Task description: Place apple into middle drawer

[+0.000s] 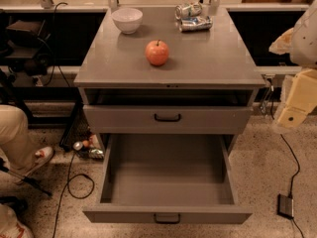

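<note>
The red-orange apple (157, 52) sits upright on the grey cabinet top (208, 63), near the middle and slightly left. The middle drawer (168, 180), the lower of the two, is pulled fully out toward me and is empty, with its black handle at the front. The upper drawer (167, 118) is pulled out a little. My gripper (293, 114) shows as cream-coloured parts at the right edge of the view, beside the cabinet's right side at about the height of the upper drawer. It is well apart from the apple and holds nothing that I can see.
A white bowl (127, 20) stands at the back left of the top. Two crushed cans (194, 17) lie at the back right. A person's legs and shoes (22, 143) are at the left. Cables (69, 177) and litter lie on the floor.
</note>
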`<state>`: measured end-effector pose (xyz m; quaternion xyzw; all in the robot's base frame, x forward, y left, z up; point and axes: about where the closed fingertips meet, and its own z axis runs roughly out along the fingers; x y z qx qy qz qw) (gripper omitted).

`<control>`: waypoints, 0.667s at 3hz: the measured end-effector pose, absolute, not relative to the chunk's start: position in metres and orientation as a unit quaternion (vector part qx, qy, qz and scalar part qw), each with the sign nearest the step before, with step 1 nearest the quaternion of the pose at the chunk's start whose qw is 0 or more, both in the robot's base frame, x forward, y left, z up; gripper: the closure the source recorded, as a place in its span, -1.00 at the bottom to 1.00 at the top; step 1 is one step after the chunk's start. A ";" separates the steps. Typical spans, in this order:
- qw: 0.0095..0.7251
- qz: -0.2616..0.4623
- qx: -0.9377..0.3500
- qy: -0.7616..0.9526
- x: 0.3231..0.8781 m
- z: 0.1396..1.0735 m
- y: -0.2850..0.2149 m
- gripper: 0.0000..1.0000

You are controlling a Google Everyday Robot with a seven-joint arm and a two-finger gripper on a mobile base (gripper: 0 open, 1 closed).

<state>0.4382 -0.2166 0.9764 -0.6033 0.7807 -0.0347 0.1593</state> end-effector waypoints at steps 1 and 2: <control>0.161 -0.034 -0.602 0.781 0.440 0.976 -0.216 -1.00; 0.190 -0.027 -0.583 0.790 0.467 0.968 -0.209 -1.00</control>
